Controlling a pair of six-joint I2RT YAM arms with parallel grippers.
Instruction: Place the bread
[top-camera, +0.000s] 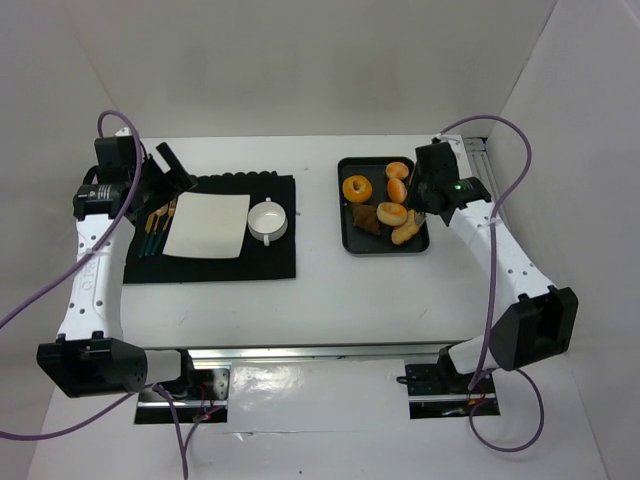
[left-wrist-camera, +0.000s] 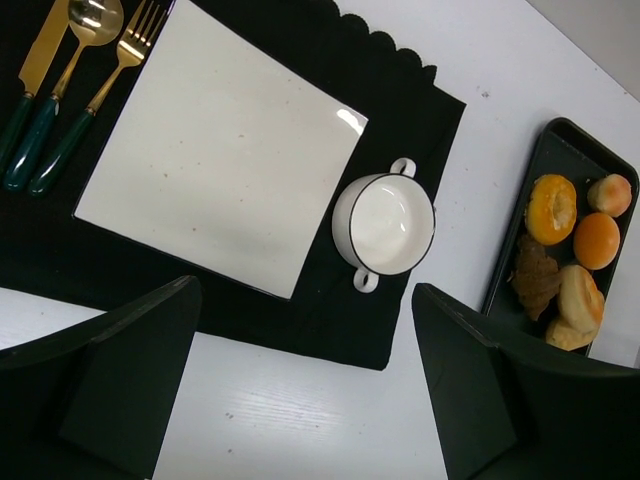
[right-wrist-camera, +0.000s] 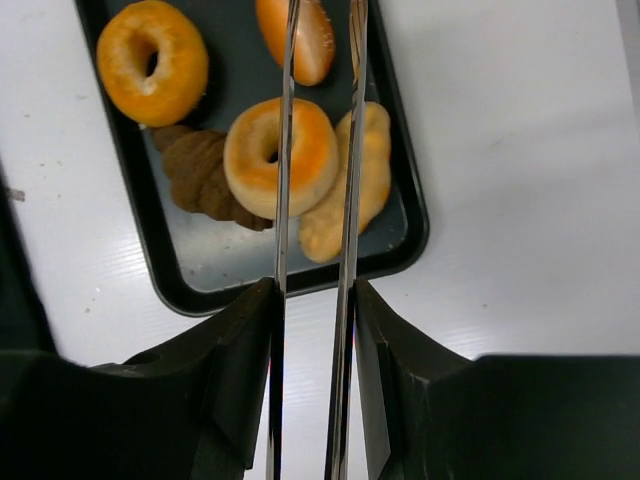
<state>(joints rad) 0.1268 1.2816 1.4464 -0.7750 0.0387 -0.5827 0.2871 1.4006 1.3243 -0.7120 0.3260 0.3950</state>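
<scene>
Several pieces of bread lie in a black tray (top-camera: 362, 246) (right-wrist-camera: 230, 262) at the right. They include a ring doughnut (top-camera: 357, 187) (right-wrist-camera: 152, 60), a second ring-shaped bun (top-camera: 391, 213) (right-wrist-camera: 258, 160), an oval bun (top-camera: 397, 170) (right-wrist-camera: 318, 45), a long pale piece (top-camera: 406, 233) (right-wrist-camera: 372, 180) and a brown piece (right-wrist-camera: 205, 178). My right gripper (top-camera: 427, 195) (right-wrist-camera: 314, 300) hangs over the tray's right side, shut on a pair of thin metal tongs (right-wrist-camera: 283, 230). The tong blades run out over the ring-shaped bun and the oval bun; their tips are cut off by the frame. My left gripper (top-camera: 172, 170) (left-wrist-camera: 305, 390) stands open and holds nothing.
A black mat (top-camera: 270, 262) at the left carries a white square plate (top-camera: 208, 225) (left-wrist-camera: 220, 150), a white two-handled cup (top-camera: 268, 220) (left-wrist-camera: 383, 225) and gold-and-green cutlery (top-camera: 155, 228) (left-wrist-camera: 60, 90). White walls close in the table on three sides.
</scene>
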